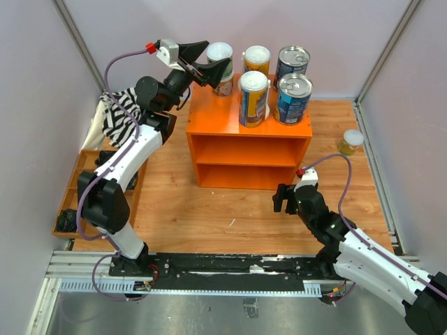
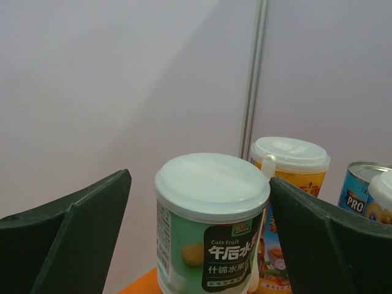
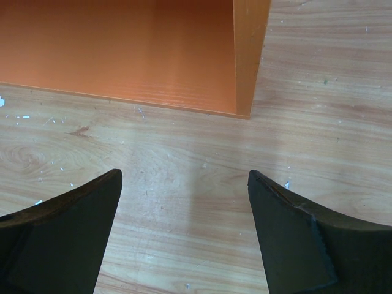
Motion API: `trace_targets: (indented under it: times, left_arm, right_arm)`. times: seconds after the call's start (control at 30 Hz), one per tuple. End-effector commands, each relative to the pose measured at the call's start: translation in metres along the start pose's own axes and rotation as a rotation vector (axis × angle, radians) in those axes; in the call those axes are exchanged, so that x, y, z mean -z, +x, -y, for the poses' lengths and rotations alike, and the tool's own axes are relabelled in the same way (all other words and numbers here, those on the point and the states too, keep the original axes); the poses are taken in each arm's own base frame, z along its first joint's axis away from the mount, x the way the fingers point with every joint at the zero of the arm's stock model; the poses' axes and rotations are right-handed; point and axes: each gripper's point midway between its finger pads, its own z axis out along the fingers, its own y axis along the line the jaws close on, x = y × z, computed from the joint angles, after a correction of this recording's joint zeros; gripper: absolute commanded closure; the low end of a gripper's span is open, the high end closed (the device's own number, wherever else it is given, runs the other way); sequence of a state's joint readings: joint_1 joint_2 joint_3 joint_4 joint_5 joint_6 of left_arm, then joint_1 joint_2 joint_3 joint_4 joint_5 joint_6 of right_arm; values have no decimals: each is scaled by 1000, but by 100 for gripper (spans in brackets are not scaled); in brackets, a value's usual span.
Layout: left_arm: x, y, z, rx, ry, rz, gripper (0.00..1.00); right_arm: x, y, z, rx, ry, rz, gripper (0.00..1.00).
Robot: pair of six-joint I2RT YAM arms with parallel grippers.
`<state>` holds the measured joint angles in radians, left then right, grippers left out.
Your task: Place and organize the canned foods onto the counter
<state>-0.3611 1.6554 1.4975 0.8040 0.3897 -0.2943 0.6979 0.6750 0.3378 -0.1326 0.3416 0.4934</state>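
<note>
My left gripper (image 1: 213,59) is up at the back-left corner of the counter (image 1: 216,120), at roughly 11 o'clock on its top in the overhead view. Its fingers are spread wide on either side of the green-labelled can (image 2: 211,190). The can stands upright between them, and I see a gap on its left side in the wrist view, so I am not pinching it. To its right, from about 12 to 2 o'clock on the top, stand the two tall yellow-and-blue cans (image 1: 253,98) and the two wide blue cans (image 1: 293,98), all upright.

My right gripper (image 1: 285,197) sits low over the floor in front of the counter's lower right corner, with its fingers apart and nothing between them. The small yellow-labelled can (image 1: 351,142) stands upright on the floor at about 2 o'clock from it, well apart. I judge that can to be the one left, and my right arm is much the nearer to it.
</note>
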Motion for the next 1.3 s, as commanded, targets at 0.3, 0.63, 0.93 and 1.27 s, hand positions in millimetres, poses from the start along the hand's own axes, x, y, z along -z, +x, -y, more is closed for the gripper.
trace_targets:
  times: [0.3, 0.63, 0.93, 1.27]
  left_arm:
    - [9, -28, 9, -26, 2, 21, 1]
    - [29, -38, 19, -22, -13, 7, 1]
    - [85, -64, 27, 34, -184, 26, 1]
    - [170, -49, 65, 112, -426, -40, 1]
  right_arm:
    - [4, -11, 1, -18, 11, 21, 16]
    - [12, -13, 1, -36, 0, 24, 16]
    - [26, -8, 12, -90, 34, 13, 16]
    - [51, -6, 57, -174, 256, 31, 16]
